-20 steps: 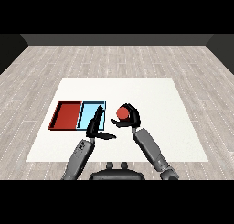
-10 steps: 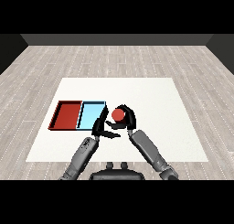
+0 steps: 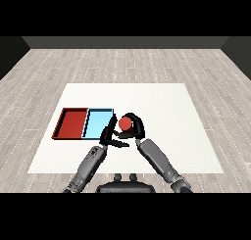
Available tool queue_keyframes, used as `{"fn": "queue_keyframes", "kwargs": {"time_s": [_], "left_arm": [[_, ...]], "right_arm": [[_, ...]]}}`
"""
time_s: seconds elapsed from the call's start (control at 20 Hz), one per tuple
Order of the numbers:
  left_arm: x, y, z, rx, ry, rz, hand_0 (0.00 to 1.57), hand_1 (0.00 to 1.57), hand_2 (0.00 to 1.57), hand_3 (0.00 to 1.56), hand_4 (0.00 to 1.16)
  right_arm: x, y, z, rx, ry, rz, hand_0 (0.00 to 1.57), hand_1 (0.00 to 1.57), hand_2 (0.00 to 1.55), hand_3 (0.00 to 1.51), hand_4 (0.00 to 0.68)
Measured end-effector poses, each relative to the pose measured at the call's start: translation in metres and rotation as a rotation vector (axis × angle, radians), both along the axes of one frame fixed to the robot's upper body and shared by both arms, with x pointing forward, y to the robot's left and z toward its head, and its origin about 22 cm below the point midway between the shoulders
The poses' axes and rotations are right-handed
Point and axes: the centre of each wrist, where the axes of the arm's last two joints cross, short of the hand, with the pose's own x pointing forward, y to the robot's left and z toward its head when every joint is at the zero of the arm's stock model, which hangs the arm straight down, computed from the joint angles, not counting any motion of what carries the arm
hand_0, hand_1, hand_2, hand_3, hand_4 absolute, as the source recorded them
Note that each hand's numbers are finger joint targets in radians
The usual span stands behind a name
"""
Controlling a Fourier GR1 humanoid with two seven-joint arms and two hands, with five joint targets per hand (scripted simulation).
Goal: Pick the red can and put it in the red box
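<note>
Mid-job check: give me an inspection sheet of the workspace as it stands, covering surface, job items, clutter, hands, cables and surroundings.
Surface: white table, flat, on a grey plank floor.
Job's things: red can held in the right hand, just right of the light blue tray; red tray at the left end of the pair, nothing in it.
Other things: light blue tray set right beside the red tray, nothing in it.
Clutter: nothing seen.
Hands: right hand curled round the can; left hand open, fingers straight, close beside the can at the blue tray's near right corner.
Cables: nothing seen.
Surroundings: dark wall behind the floor.
</note>
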Motion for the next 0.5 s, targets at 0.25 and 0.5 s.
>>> {"fn": "queue_keyframes", "kwargs": {"time_s": [0.25,0.5], "left_arm": [[0.001,-0.011,-0.005,-0.025,0.001,-0.015,0.00,0.00,0.00,0.00,0.00],[0.001,-0.021,-0.007,-0.027,-0.005,-0.032,0.00,0.00,0.00,0.00,0.00]], "right_arm": [[-0.005,0.012,0.002,0.016,0.010,0.030,1.48,1.48,1.44,1.37,0.620],[-0.001,0.023,0.006,0.024,0.002,0.041,1.49,1.49,1.45,1.38,0.617]]}}
